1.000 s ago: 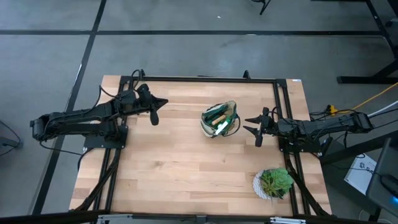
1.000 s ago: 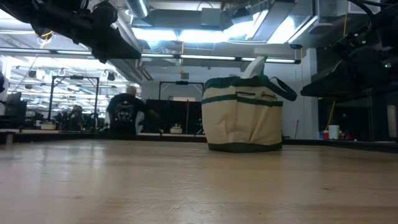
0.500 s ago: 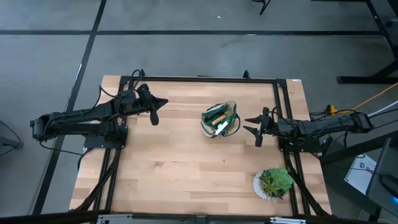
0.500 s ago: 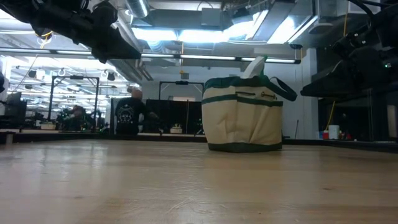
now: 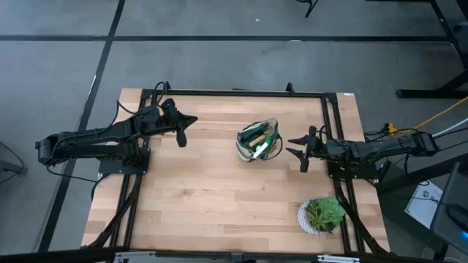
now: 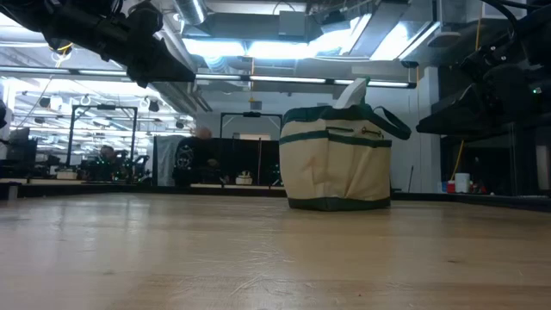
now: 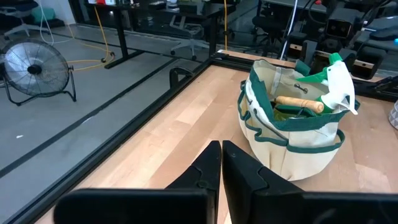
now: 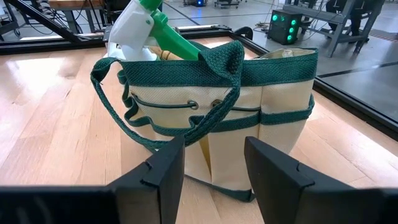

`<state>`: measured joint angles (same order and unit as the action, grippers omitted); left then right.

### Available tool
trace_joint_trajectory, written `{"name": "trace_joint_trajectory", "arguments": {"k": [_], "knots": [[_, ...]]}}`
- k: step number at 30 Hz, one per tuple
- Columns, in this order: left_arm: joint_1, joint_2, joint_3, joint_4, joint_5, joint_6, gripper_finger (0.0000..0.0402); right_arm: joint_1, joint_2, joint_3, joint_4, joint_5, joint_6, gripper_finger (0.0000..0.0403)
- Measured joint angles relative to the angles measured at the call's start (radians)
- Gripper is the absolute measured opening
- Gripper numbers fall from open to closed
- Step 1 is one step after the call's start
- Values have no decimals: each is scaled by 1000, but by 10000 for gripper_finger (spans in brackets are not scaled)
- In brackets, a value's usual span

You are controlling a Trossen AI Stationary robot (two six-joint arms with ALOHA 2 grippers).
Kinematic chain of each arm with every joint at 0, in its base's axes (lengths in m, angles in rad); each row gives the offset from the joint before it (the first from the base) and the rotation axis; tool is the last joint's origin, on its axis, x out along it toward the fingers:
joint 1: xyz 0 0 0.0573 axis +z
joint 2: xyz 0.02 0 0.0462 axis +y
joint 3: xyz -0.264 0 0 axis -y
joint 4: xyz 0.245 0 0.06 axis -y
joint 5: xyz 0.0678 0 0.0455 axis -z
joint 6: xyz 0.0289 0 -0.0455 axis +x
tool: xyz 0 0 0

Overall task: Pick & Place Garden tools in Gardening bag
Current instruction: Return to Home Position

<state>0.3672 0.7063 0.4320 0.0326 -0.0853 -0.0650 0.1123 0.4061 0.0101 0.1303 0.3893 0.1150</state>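
The gardening bag (image 6: pixel 336 172) is standing upright on the wooden table (image 5: pixel 197 197), a little toward 1 o'clock from the table's middle in the high view, with its mouth opening upward. The spray bottle (image 8: pixel 134 28) is sitting inside it, its white and green head poking up over the rim. Beside it a wooden handle (image 7: pixel 298 102) is lying across the inside of the bag. Its metal end is hidden, so it may be the trowel's or the rake's.

The left gripper (image 7: pixel 221 149) is hanging in the air at about 10 o'clock from the bag, well apart from it and pointing toward it. Its two fingers are pressing together with only a hairline between them, and they are holding nothing. The right gripper (image 8: pixel 214 149) is hovering at 3 o'clock from the bag, near it without touching, facing the bag's side. Its fingers are standing apart, with the bag's beige wall showing through the gap, and they are gripping nothing.

A leafy plant (image 5: pixel 324 212) in a white pot (image 5: pixel 306 225) is standing near the table's corner, at 5 o'clock from the bag and apart from both arms. In the low view a person (image 6: pixel 188 159) in dark clothes is standing in the room behind the table, and a floor fan (image 7: pixel 34 62) is showing in the left wrist view.
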Motion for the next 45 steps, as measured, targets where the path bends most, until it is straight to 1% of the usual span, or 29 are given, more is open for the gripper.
{"name": "trace_joint_trajectory", "arguments": {"k": [7,17,27,38,45], "knots": [[0,0,0,0,0,0,15,0,0,0,0,0,0,171],[0,0,0,0,0,0,8,0,0,0,0,0,0,171],[0,0,0,0,0,0,15,0,0,0,0,0,0,171],[0,0,0,0,0,0,8,0,0,0,0,0,0,171],[0,0,0,0,0,0,13,0,0,0,0,0,0,171]]}}
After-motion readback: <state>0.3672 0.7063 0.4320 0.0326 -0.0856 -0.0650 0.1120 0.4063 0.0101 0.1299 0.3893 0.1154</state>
